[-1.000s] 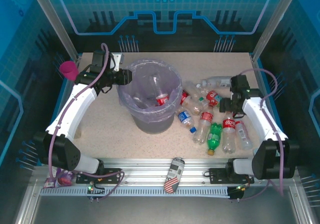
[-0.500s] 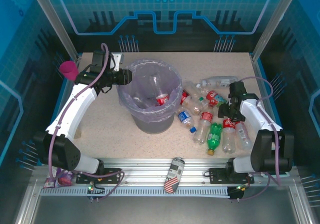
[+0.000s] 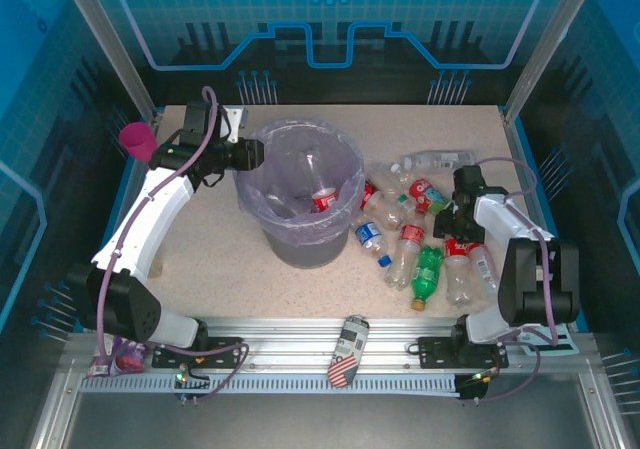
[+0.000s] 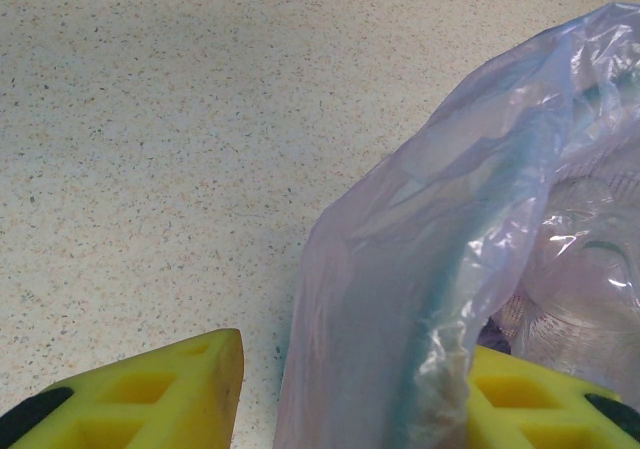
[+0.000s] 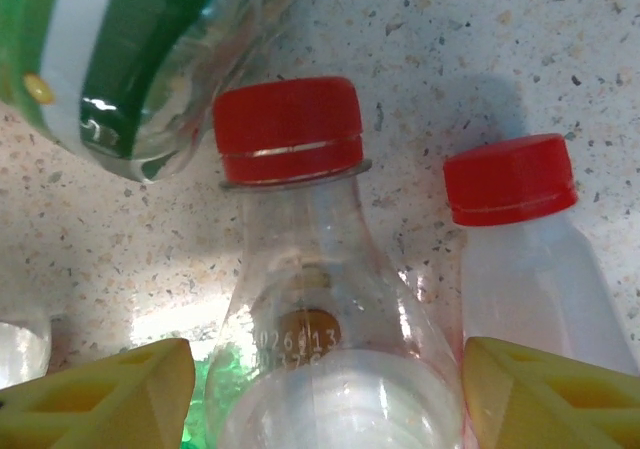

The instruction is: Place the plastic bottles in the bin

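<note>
Right gripper (image 5: 328, 347) wide astride red-capped bottle (image 5: 310, 269) | close squarely on neck, avoiding neighbour bottle (image 5: 515, 219) | left gripper (image 4: 352, 347) wide astride bin (image 4: 450, 219) rim

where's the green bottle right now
In the top view the green bottle lies right of the bin, at the pile's near edge, between two red-labelled bottles.

glossy clear plastic bottles (image 5: 330, 369), crinkly translucent bag in bin (image 3: 300, 194), matt speckled table (image 4: 150, 149).
</note>
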Motion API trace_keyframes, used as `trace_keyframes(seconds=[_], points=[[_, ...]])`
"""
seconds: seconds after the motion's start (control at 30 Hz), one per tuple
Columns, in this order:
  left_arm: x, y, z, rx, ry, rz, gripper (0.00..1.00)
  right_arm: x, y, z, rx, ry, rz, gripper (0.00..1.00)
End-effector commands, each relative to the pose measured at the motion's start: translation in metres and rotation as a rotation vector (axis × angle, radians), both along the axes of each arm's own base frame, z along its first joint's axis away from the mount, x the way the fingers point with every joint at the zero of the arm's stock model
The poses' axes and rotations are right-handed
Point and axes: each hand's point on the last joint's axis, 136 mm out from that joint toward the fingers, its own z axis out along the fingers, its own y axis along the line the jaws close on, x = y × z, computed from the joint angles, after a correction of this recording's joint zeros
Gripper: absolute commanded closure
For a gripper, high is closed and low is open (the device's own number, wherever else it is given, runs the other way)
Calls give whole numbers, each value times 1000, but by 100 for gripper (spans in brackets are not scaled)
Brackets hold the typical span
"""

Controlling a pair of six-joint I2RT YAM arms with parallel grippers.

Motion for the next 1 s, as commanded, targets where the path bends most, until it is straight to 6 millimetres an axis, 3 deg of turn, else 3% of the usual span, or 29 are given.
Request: trace_keyframes(seconds=[0.0, 0.23, 0.43, 0.7, 0.83, 0.97], points=[[-12, 8, -52, 75, 156, 1, 52, 3, -3, -8, 11, 13, -31, 31], [-12, 8, -51, 76, 153, 3, 52, 8, -5, -6, 5, -2, -28, 41], [-12, 9, -52, 77, 155, 4, 52, 13, -3, 26, 16, -92, -22, 44], [-12, 8, -52, 76, 155, 3, 52, 14, 0, 96, 22, -252, 2, 44], [-12, 8, -52, 73, 157, 2, 52, 28, 13, 150, 101, -427, 19, 44], [-12, 7, -51, 73, 155, 1, 52, 50, 45, 222, 276, -679, 89, 45]])
